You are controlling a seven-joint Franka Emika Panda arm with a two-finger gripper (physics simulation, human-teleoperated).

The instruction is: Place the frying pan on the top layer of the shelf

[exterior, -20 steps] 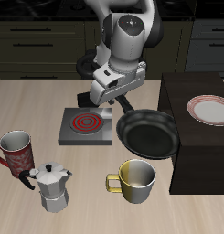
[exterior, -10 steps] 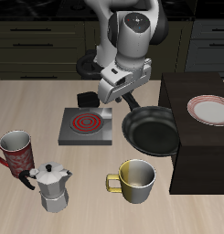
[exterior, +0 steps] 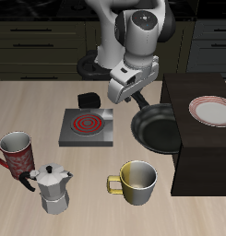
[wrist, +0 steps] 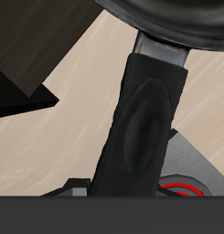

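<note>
One round black frying pan [exterior: 159, 128] hangs off the counter [exterior: 31, 101] in the exterior view, its straight handle clamped in the pincer [exterior: 130, 96]. Its shallow rim is partly hidden behind the left edge of the dark, boxy shelf [exterior: 199, 147], whose flat top carries a red-rimmed plate [exterior: 211, 111]. Bare wood lies between the grey burner plate [exterior: 87, 126] and the shelf. At the wrist, the matte handle [wrist: 145, 114] runs up to the glossy pan [wrist: 182, 20]; the pincer shows along the bottom.
</note>
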